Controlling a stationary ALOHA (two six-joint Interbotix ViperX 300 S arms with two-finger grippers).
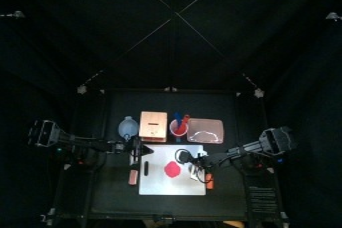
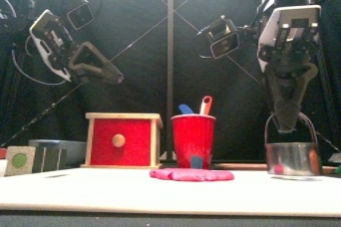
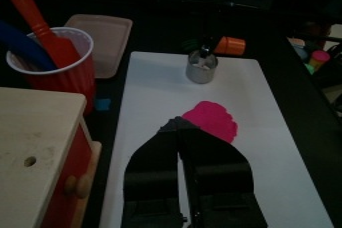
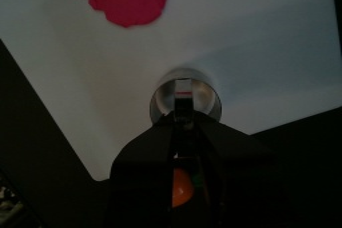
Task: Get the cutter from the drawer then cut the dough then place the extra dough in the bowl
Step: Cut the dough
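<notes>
Worktop's white board (image 1: 158, 184): cutter (image 2: 292, 158) out, lower right; dough (image 2: 190, 174) uncut.
Your right fingers (image 4: 150, 162) clamp it; left fingers (image 3: 154, 167) together, empty.

The cutter (image 2: 292, 157), at 3 o'clock from the dough (image 2: 190, 174) in the front view, is bright polished metal, its wall glossy enough to carry reflections. The dough looks soft and matt, with a lumpy edge. The white cutting board (image 2: 170, 193) beneath both is smooth with a faint sheen. The red cup (image 2: 193, 139) is glossy plastic. At its 9 o'clock the box (image 2: 124, 116) is pale bare-looking wood, with a grainy-looking red drawer front (image 2: 104, 153). The left hand (image 3: 183, 130) has matt black jaws. The back curtain (image 1: 171, 32) is dull black cloth.
</notes>
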